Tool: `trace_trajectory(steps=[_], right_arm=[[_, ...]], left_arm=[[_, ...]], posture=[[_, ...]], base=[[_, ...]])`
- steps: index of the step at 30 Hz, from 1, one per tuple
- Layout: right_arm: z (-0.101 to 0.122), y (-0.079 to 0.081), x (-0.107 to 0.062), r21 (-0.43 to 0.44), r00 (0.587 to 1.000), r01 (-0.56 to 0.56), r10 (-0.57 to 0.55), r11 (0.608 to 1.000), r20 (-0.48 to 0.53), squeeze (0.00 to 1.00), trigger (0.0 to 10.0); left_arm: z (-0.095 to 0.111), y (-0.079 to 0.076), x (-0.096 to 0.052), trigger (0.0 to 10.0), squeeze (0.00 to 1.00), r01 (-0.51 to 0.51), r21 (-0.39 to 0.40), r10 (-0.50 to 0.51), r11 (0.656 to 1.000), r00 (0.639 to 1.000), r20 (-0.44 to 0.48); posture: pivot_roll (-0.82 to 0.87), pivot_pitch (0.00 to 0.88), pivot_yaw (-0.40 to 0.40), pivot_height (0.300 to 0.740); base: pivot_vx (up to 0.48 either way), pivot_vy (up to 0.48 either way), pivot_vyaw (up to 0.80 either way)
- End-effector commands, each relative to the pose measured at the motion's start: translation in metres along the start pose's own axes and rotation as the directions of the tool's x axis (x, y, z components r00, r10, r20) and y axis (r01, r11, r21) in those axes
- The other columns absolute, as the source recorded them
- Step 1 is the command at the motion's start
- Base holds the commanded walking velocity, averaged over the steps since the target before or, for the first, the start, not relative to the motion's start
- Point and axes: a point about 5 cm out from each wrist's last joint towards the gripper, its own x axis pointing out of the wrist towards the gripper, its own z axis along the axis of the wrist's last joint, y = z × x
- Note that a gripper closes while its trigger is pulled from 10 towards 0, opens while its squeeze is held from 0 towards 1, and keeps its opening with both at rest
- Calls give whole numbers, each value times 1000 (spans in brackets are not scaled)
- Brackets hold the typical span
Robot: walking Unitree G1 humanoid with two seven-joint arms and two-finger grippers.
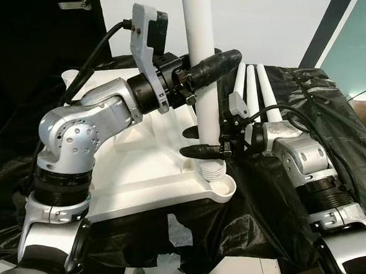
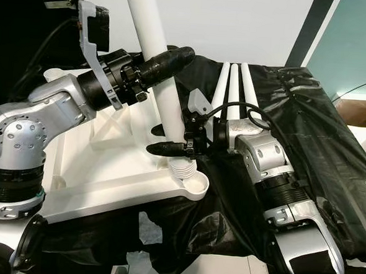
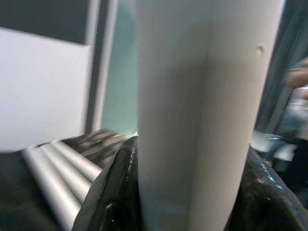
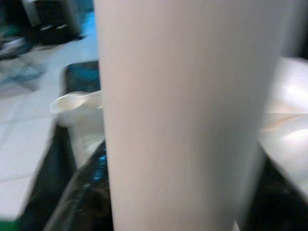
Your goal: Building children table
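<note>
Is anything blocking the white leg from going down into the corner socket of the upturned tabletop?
Nothing visible does. The white leg stands with its threaded end at the corner socket of the tabletop. The left gripper clasps it high up, the right gripper low down. Three spare legs lie apart behind.

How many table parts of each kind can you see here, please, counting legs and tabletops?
White table legs lying loose on the black sheet: 3
White table leg upright at the corner socket, held by both the left gripper and the right gripper: 1
White tabletop, upside down: 1
Total: 5
</note>
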Motion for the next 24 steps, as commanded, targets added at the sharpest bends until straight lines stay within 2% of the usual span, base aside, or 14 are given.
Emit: trace_trajectory(steps=[1, 3, 4, 5, 6, 10, 12, 15, 22, 24], right_arm=[[8, -7, 0, -38, 997, 72, -71, 997, 18, 1000, 10000], [9, -8, 1, -46, 996, 90, -89, 995, 18, 1000, 10000], [10, -8, 6, -36, 989, 143, -142, 989, 33, 933, 10000], [10, -8, 6, -36, 989, 143, -142, 989, 33, 933, 10000], [11, -7, 9, -29, 985, 168, -167, 985, 41, 0, 10000], [9, -6, 19, -4, 958, 282, -281, 960, 54, 0, 10000], [9, -6, 19, -4, 958, 282, -281, 960, 54, 0, 10000], [-1, -6, 30, 33, 915, 401, -402, 915, 27, 0, 10000], [-12, -6, 38, 44, 880, 475, -475, 879, 2, 0, 10000], [-12, -6, 38, 44, 880, 475, -475, 879, 2, 0, 10000]], left_arm=[[-2, 2, 6, 10000, 0, -55, 23, 55, 998, 998, -17], [-2, 4, 7, 10000, 0, -81, 27, 81, 996, 997, -17], [-4, 11, 11, 10000, 0, -189, 24, 189, 982, 982, -27], [-4, 11, 11, 10000, 0, -189, 24, 189, 982, 982, -27], [-4, 14, 12, 10000, 0, -234, 19, 234, 972, 972, -24], [-3, 25, 12, 10000, 0, -382, 19, 382, 924, 924, -10], [-3, 25, 12, 10000, 0, -382, 19, 382, 924, 924, -10], [0, 30, 14, 10000, 0, -460, 9, 460, 888, 888, 18], [4, 23, 22, 10000, 0, -471, -4, 471, 882, 881, 50], [4, 23, 22, 10000, 0, -471, -4, 471, 882, 881, 50]], posture=[[155, 4, -21, 740], [155, 4, -21, 740], [153, 3, -22, 740], [153, 3, -22, 740], [153, 2, -21, 740], [156, 0, -20, 740], [156, 0, -20, 740], [153, 0, -17, 740], [150, 0, -16, 740], [150, 0, -16, 740]], base=[[0, 0, 0], [0, 0, 0], [0, 0, 0], [0, 0, 0], [0, 0, 0], [0, 0, 0], [0, 0, 0], [0, 0, 0], [0, 0, 0], [0, 0, 0]])
